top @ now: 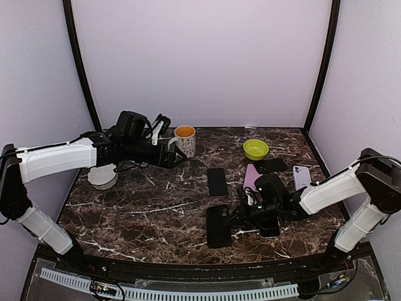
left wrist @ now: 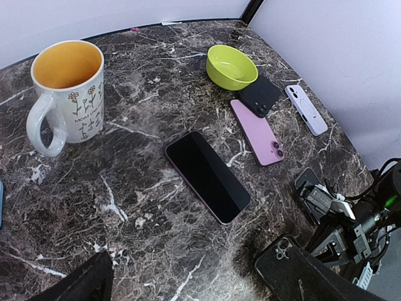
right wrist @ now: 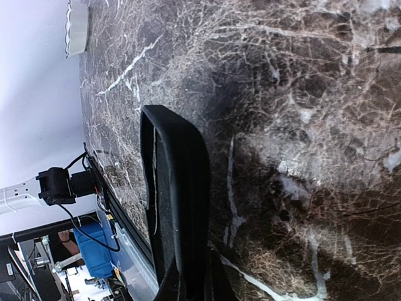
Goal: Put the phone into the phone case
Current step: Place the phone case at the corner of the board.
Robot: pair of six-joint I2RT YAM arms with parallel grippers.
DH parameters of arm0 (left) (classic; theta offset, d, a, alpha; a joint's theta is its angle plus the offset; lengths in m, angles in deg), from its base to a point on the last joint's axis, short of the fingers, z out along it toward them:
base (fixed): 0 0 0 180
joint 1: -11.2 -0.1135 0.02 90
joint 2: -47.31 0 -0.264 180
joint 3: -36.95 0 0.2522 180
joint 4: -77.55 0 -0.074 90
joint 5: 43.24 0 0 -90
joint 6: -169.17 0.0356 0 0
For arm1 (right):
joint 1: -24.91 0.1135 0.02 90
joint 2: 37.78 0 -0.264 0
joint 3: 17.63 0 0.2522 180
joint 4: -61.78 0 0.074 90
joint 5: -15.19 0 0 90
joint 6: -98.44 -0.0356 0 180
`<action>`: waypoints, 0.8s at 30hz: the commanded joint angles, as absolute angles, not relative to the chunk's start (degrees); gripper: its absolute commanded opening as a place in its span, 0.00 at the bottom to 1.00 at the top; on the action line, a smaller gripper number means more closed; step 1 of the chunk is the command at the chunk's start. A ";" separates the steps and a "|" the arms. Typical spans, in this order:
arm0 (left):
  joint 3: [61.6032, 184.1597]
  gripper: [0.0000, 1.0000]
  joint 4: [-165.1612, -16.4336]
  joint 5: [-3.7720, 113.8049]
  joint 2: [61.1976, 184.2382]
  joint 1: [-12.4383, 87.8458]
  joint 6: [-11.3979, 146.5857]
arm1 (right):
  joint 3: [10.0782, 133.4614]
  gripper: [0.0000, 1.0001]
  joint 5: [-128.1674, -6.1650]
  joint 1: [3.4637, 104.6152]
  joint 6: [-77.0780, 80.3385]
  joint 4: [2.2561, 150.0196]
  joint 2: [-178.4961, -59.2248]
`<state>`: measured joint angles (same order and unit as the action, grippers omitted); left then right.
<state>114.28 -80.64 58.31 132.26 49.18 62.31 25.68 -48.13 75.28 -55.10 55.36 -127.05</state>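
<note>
Right pincer [top: 233,218] pinches the black case [top: 217,229] (phone [top: 217,182] lies apart).

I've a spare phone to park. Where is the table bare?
Bare: the near-left marble between the white dish and the case in the right gripper; also the back strip between mug and green bowl. Crowded: right of the black phone, around the pink phone and white case.

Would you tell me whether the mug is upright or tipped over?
Upright: the mug stands on its base, opening facing up.
</note>
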 commanded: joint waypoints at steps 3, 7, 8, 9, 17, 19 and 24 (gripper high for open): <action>115.27 0.99 -79.29 59.02 132.45 48.79 62.83 | 25.35 0.00 -50.15 75.89 -55.16 56.94 -127.55; 115.31 0.99 -79.29 59.33 132.36 48.78 62.81 | 26.00 0.00 -50.88 75.89 -54.31 58.90 -127.58; 115.31 0.99 -79.29 59.35 132.33 48.77 62.82 | 26.20 0.00 -50.93 75.89 -53.97 59.45 -127.74; 115.31 0.99 -79.29 59.34 132.37 48.79 62.82 | 26.47 0.00 -51.03 75.93 -53.65 60.15 -127.93; 115.51 0.99 -79.11 59.62 132.43 48.66 63.09 | 28.61 0.07 -52.16 75.89 -51.03 65.73 -128.31; 115.53 0.99 -79.11 59.67 132.46 48.72 63.13 | 28.80 0.10 -52.20 75.89 -50.76 66.23 -128.38; 115.57 0.99 -78.94 59.81 132.61 48.68 63.26 | 29.53 0.14 -53.24 75.89 -49.87 68.50 -127.97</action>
<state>114.31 -79.70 59.09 132.83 48.96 62.49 28.10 -51.67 75.48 -51.41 65.98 -127.80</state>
